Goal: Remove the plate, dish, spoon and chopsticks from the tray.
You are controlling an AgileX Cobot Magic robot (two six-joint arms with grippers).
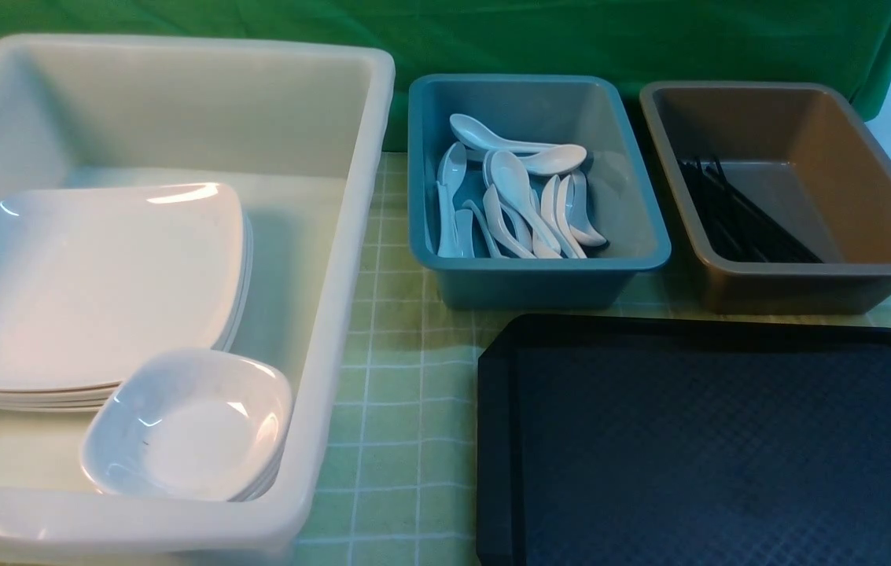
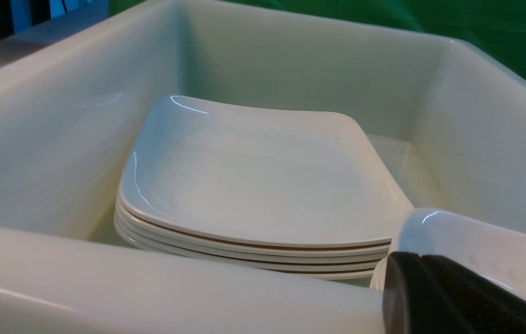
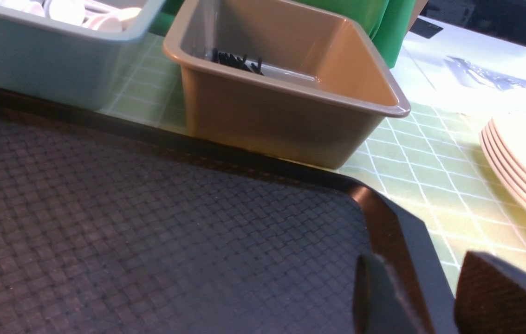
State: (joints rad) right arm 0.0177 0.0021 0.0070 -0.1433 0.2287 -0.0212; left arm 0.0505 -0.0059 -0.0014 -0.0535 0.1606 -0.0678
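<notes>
My tray [image 1: 712, 448] looks cleared, everything's sorted into tubs except a plate stack on the table. Left tool [image 2: 457, 297] is pinched together; right tool [image 3: 434, 297] hangs above the tray, jaws apart.

**Table surface and items resting on it**

A table [image 1: 398, 440] with green checked cloth carries 3 tubs, white [image 1: 335, 259], blue [image 1: 539, 279] and brown [image 1: 799, 287], a black tray [image 1: 496, 440], and a plate stack [image 3: 520, 162].

Even, fairly bright overhead light, slight green-yellow cast. Glare streaks on the white plates [image 1: 91, 283] and dish [image 1: 189, 424] rims. Soft shadows under the blue tub [image 1: 539, 275] and brown tub [image 1: 791, 291]. Front view mildly soft, noisy on the dark tray [image 1: 712, 448]. Wrist views: near gripper pads blurred, right edge overexposed.
</notes>
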